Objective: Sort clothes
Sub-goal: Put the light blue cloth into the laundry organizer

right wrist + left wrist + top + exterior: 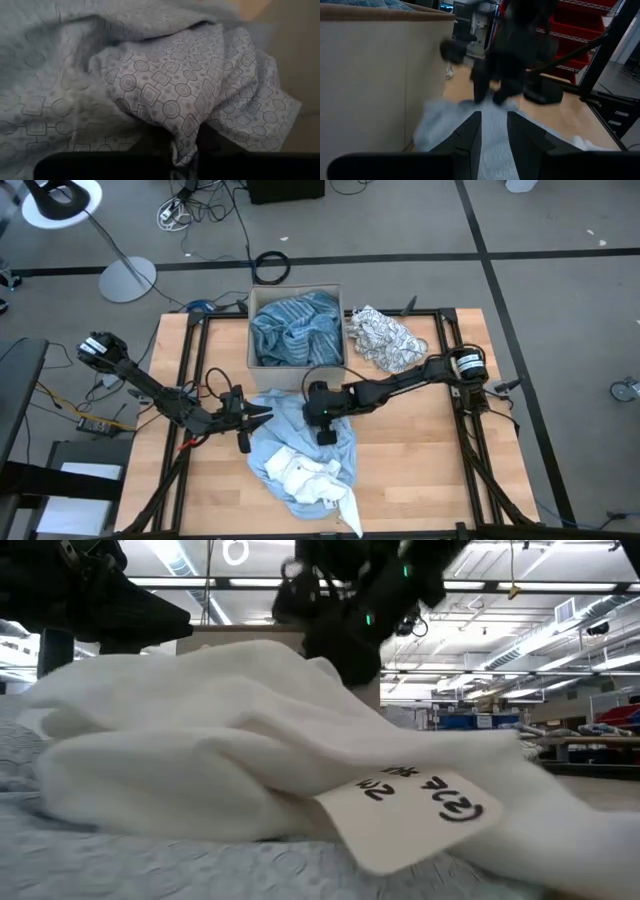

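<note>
A light blue patterned garment (300, 442) lies crumpled on the table's middle, toward the near edge. A white garment (312, 476) with a printed label (412, 808) lies on top of it. My right gripper (326, 430) is down on the light blue garment's far part and shut on it. My left gripper (264, 417) hangs level at that garment's left edge, open, with nothing between its fingers (470, 135). A grey-blue striped garment (295, 328) fills the cardboard box (252, 340). A white garment with a black pattern (385, 338) lies to the right of the box. My right gripper pinches a raised fold of the light blue garment (187, 127) between its two fingers. It comes slanting down from the table's right side. The cloth bunches up at the fingers, and the rest of the garment lies slack on the table.
The cardboard box (375, 85) stands close beside my left gripper, on its far side. Black frame rails (448, 350) run along the table's edges. Bare wood (420, 450) lies to the right of the light blue garment.
</note>
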